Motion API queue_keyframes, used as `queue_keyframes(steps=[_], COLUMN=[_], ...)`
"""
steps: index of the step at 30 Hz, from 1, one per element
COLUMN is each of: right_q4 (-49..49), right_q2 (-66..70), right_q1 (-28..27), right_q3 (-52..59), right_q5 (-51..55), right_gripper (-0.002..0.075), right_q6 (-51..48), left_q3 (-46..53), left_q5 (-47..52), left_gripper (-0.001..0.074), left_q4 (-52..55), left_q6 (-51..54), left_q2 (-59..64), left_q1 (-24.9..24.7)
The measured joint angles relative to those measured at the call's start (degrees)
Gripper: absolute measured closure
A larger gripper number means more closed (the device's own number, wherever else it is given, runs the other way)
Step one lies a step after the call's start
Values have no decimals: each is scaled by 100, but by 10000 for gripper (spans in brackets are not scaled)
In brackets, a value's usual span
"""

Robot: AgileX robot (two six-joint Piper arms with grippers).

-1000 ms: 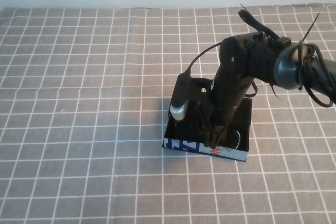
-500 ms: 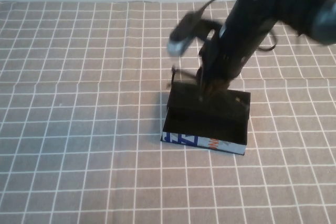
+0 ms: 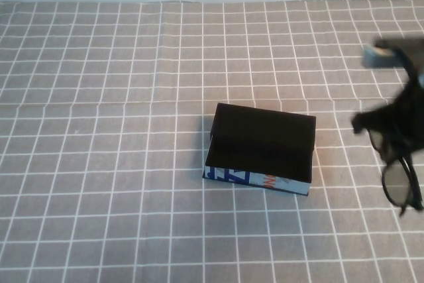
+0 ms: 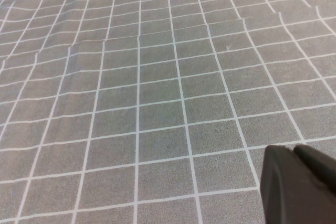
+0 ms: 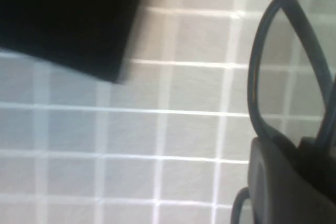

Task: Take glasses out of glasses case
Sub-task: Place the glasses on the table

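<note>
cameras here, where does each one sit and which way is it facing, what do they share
High view: raised on the robot's side, angled down at the checked tablecloth; the glasses case at centre, the right gripper holding the glasses at the right edge.
Left wrist view: low over bare cloth; only the left gripper tip shows.
Right wrist view: looks down past the right gripper's fingers at the glasses and case.
High and right wrist views share the glasses and case.
</note>
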Motion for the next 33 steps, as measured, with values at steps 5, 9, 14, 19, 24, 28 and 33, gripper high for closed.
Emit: queue_keyframes(steps=[5,9,14,19,24,28,33], right_q4=[92,105,115,127,128,75,52], right_q2=[-68,217,632,915,1086,1086,722], right_q1=[-474,-497,-497,-511,-515,-515,-515], right_q3=[1384,1690,1690,1678,1678,1599,1474], right_q5=[-1230,-1716,-2111,-2200,-2271,-2062,-1847], right_gripper=[668,668,668,633,428,349,386], right_q6=[230,229,-8,-252,-300,-310,-310], left_q3=[0,0,0,0,0,0,0], left_q5=[0,0,0,0,0,0,0], left_gripper=[739,739,739,739,739,739,739], left_q4=[0,0,0,0,0,0,0], left_q6=[0,0,0,0,0,0,0], left_q2=[0,0,0,0,0,0,0], left_q1=[0,0,0,0,0,0,0])
